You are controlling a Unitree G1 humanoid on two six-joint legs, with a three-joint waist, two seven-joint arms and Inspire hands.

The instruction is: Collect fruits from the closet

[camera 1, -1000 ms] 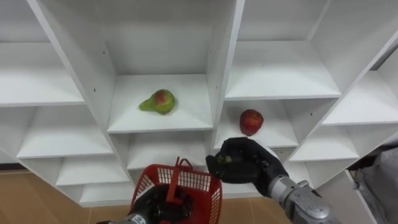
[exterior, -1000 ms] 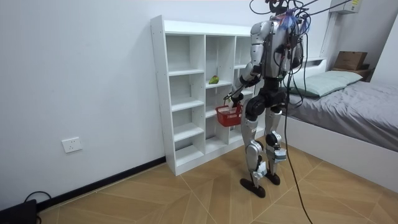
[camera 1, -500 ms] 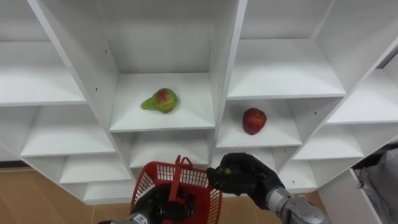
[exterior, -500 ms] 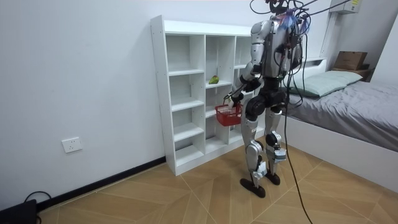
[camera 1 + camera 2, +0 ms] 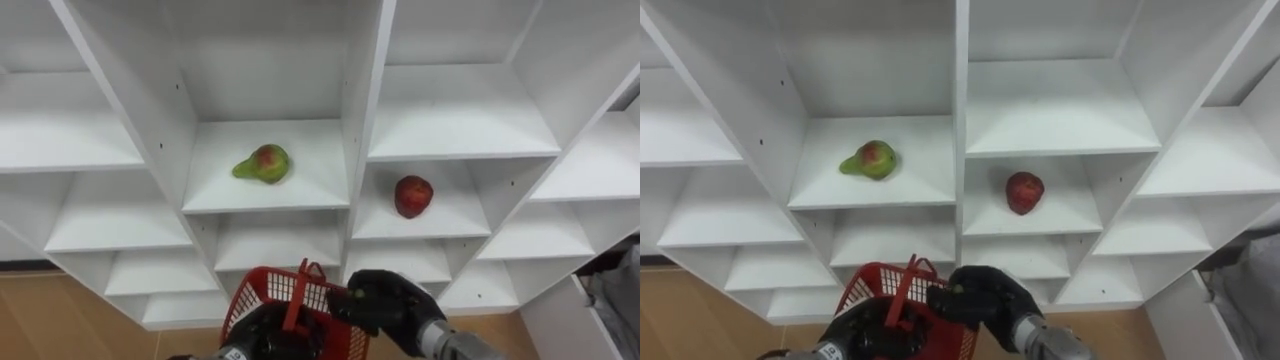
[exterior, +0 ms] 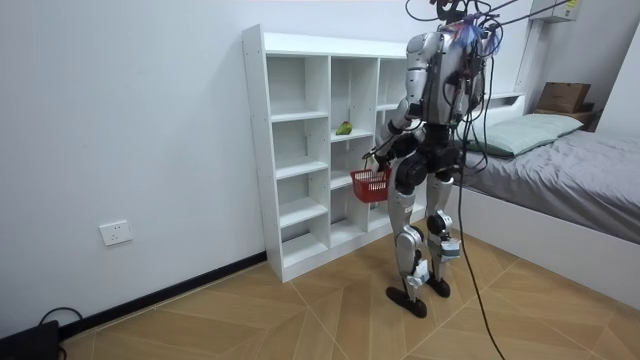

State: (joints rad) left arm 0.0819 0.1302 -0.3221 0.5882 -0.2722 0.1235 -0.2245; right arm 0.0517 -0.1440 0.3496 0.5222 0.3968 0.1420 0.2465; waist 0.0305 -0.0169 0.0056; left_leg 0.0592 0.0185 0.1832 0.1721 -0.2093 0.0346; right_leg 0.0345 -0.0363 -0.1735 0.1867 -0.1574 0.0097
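- Room view first: the robot is standing upright right in front of the white closet, with a bed behind it and a red basket hanging at about hip height.
- Looking down from the head, its left hand is sitting low in the frame with its fingers curled round the basket's handle.
- Its right hand is hovering at the basket's right rim, fingers closed tight around a small green thing; so little of it is peeking out that I cannot tell which fruit it is.
- A green pear with a red blush is lying on its side on a shelf in the middle column.
- A red apple is sitting in the next column to the right, on a shelf a little lower, well apart from the pear.
- Both fruits are resting above and beyond the hands, touched by neither.
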